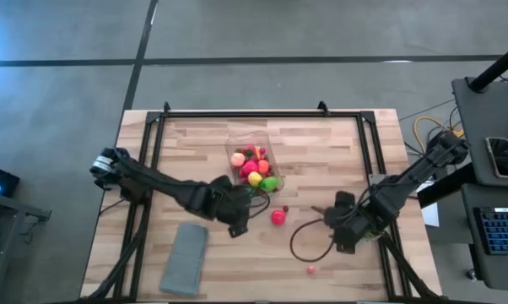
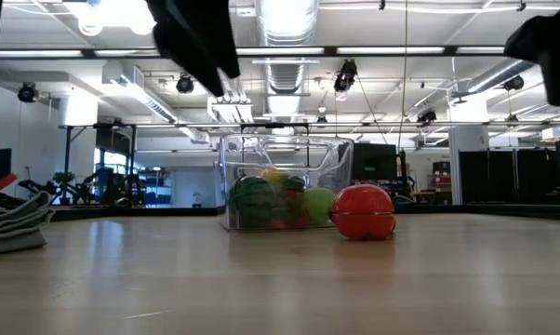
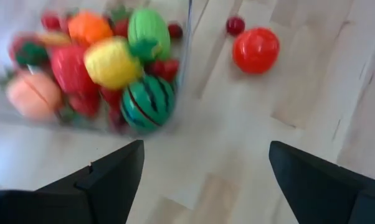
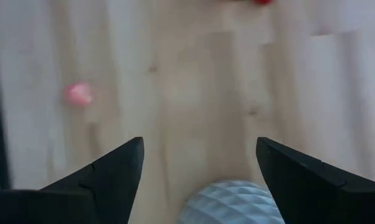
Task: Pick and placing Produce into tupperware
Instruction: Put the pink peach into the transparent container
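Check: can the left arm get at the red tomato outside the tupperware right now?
Probably yes. The left tool is open and empty, the red tomato lies on bare wood beside the tupperware, nothing between them.

Two dark, near-black jointed arms, each built of chunky segments tapering toward the wrist, the left arm (image 1: 165,190) with a pale grey-and-white collar near its base at about nine o'clock on the table. Thin black cable looping off the right arm (image 1: 397,194) in a curl. Matte black, wedge-shaped fingers (image 3: 106,177) on the left gripper (image 3: 203,180) and the same on the right gripper (image 4: 197,174), plain, without visible markings or screws.
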Motion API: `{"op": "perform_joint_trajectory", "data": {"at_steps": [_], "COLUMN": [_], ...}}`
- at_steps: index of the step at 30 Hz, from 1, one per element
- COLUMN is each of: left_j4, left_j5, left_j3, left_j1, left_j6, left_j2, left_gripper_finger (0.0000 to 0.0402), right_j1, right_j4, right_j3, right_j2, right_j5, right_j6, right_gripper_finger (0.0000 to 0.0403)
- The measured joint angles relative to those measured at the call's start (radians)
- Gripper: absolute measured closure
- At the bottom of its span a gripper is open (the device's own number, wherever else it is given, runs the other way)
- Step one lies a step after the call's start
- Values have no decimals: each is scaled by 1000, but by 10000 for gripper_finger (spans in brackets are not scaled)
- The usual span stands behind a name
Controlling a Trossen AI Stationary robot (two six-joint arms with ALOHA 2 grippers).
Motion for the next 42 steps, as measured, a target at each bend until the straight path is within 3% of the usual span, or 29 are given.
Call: {"op": "perform_joint_trajectory", "data": {"at_steps": [6,12,22,35,42], "left_j4": [6,46,82,91,91], "left_j5": [27,33,34,19,12], "left_j3": [-42,-57,-63,-64,-69], "left_j1": [-73,-158,-250,-272,-272], "left_j6": [-249,-398,-556,-566,-557], "left_j2": [1,1,1,2,2], "left_gripper_finger": [72,72,72,72,72], "right_j1": [18,69,120,123,123], "right_j4": [106,122,233,256,270], "right_j3": [11,110,193,223,222], "right_j2": [122,264,413,547,572], "right_j5": [-142,-149,-138,-127,-52], "right_j6": [-129,-238,-252,-222,-163], "right_gripper_finger": [104,104,115,158,174]}}
